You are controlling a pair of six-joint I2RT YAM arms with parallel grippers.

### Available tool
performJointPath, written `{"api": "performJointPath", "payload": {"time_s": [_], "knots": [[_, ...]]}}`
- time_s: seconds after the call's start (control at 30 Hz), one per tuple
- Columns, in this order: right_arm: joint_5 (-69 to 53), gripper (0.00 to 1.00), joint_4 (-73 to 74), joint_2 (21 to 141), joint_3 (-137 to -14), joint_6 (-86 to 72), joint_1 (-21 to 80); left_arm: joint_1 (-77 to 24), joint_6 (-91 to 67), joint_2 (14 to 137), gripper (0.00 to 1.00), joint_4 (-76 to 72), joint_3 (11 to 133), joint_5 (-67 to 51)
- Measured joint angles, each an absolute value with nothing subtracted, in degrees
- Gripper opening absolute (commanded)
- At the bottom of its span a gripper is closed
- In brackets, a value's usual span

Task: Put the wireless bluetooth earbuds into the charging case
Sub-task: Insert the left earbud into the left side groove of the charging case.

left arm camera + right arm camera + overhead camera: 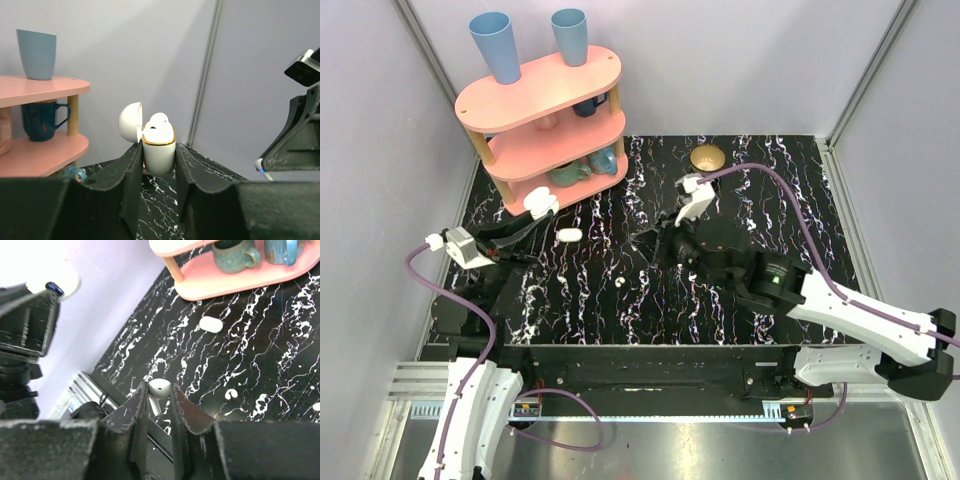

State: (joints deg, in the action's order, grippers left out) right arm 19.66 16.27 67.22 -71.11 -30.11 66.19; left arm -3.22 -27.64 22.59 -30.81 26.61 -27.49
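My left gripper (159, 160) is shut on the white charging case (159, 155) and holds it upright above the marbled table. The case's lid (131, 123) is hinged open to the left, and one white earbud (159, 120) sits in its top. In the top view the case (541, 204) is just in front of the pink shelf, at the left gripper's (532, 216) tips. My right gripper (159, 392) is shut on the second white earbud (159, 388), bud end between the fingertips, stem hanging free below, above the table. In the top view the right gripper (650, 242) is mid-table, right of the case.
A small white oval object (569, 235) lies on the table between the grippers; it also shows in the right wrist view (211, 324). A pink three-tier shelf (542, 95) with blue cups and mugs stands back left. A gold bowl (708, 158) sits at the back centre.
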Motion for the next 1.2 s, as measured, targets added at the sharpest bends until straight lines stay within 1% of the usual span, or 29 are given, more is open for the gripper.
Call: {"api": "performJointPath", "payload": {"time_s": [0.2,0.6,1.0,1.2], "knots": [[20.4,0.08,17.19,63.09,-71.18,-31.97,66.22,-3.77,-30.13,22.37,0.0,-33.36,26.52,-28.77],[19.79,0.08,16.91,62.67,-71.5,-36.56,66.22,-4.99,-32.99,18.2,0.0,-38.11,23.83,-30.11],[17.56,0.07,3.79,61.71,-71.11,-38.26,66.92,-8.21,-34.37,21.02,0.0,-42.65,21.87,-31.68],[16.97,0.07,-2.46,63.83,-71.13,-34.94,69.8,-13.37,-32.62,23.57,0.0,-44.03,21.87,-31.4]]}}
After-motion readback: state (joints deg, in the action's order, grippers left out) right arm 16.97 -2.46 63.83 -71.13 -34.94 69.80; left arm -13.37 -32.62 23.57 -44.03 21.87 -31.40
